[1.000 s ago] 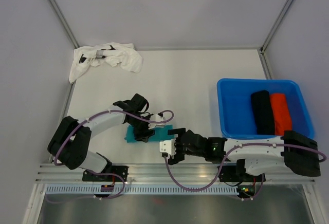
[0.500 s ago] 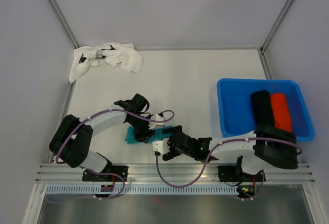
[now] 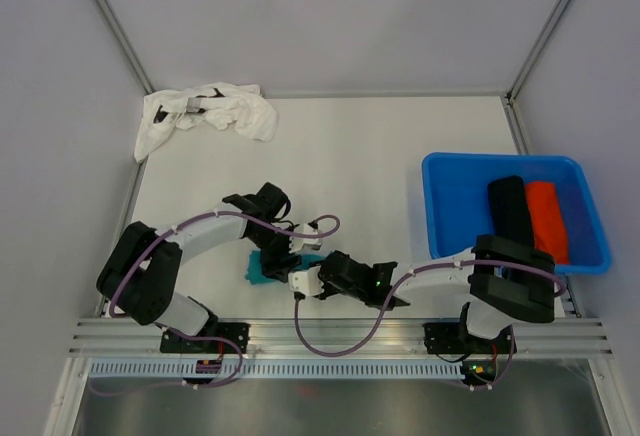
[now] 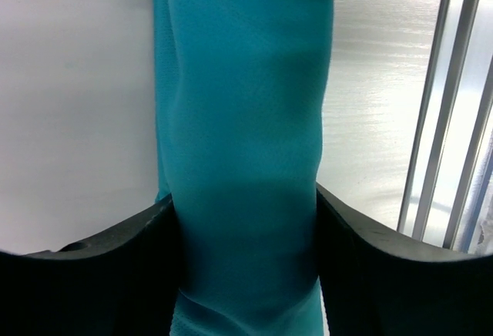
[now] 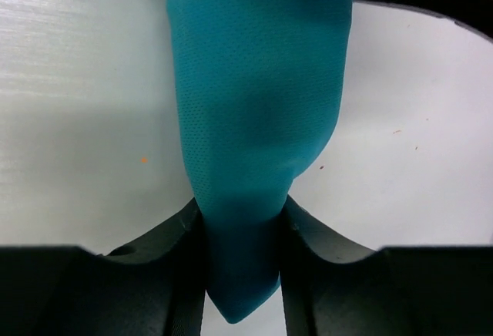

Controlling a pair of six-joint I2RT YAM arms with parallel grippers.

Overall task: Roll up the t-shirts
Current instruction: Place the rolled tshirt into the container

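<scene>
Near edge of table (image 3: 380, 156): both end effectors meet on the teal shirt (image 3: 256, 269), which lies as a narrow roll across the surface.

Left end effector (image 3: 285, 254): clamped on the teal shirt. In the wrist view the roll fills the whole gap, and both fingers (image 4: 92, 274) press its sides. Cloth runs straight ahead from the jaws.

Right end effector (image 3: 308, 274): just right of the left one, and nearly touching it in the top view. It is closed narrow on the same roll near its end. Fingers (image 5: 139, 290) pinch the cloth from both sides, and a small tip of teal hangs below the grip.

Farther, well to the right of the right end effector: blue tub (image 3: 432, 216). Inside it, the black shirt (image 3: 510, 216) and the orange-red shirt (image 3: 548, 218) lie rolled, side by side and touching.

Farthest, beyond and left of the left end effector: white shirt (image 3: 215, 111), crumpled and unrolled at the far left corner of the table.
</scene>
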